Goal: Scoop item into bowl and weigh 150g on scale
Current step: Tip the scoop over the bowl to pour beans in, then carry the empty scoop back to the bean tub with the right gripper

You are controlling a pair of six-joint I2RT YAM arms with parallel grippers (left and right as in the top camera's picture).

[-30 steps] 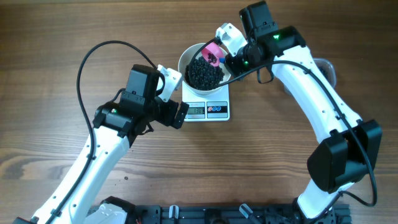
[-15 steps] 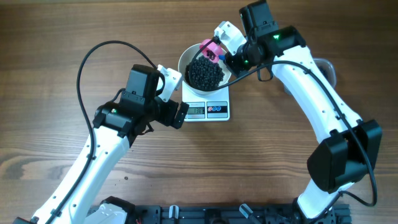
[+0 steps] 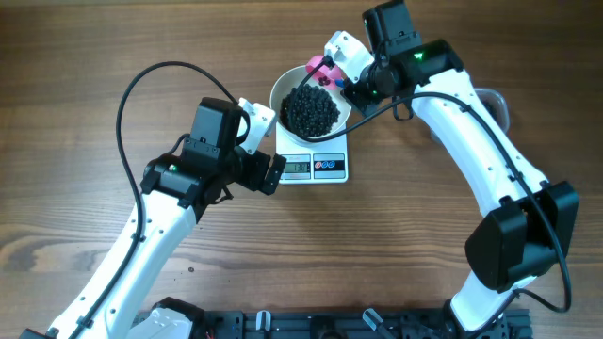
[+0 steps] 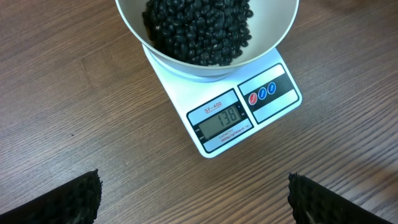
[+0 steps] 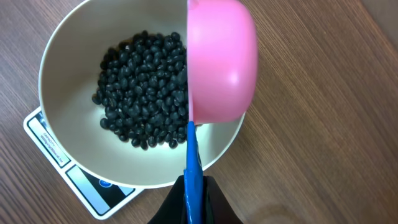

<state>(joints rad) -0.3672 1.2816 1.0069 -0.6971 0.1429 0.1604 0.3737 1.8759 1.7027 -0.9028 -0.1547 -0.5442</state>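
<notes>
Beads (image 3: 311, 111) lie heaped in the bowl (image 3: 279, 94) atop the scale (image 3: 330, 168) so each pour registers; right end effector (image 5: 193, 186), clamped on the scoop (image 5: 221, 59) by its handle, tips it over the far rim, while left end effector (image 4: 193, 199) gapes empty nearby

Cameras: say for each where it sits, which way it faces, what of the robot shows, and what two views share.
Overhead: above the table, facing straight down on the bowl of beads on the scale; both arms show.
Left wrist: on the left arm, facing down at scale and bowl; the left gripper, open, shows dark pads at the lower corners.
Right wrist: on the right arm, facing down into the bowl; the right gripper shows, shut on the scoop's handle.
Shared: both wrist views show bowl, beads, scale.
</notes>
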